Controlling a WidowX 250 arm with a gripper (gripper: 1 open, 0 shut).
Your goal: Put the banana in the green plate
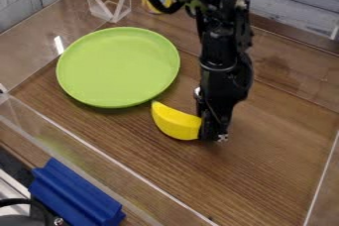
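Banana (173, 120): seen lying on the wooden table (284, 151), just beside the plate's near rim, outside the plate; its right end is met by the claw.
Claw (212, 134): pointed straight down from the black arm (223, 47); jaws are closed on the banana's right end, low at the tabletop.
Plate (117, 64): lime green, round, shown bare, to the left of the arm.
Foreground: a clear plastic wall (93, 166) is seen along the table's edge, with a blue object (73, 198) below it.
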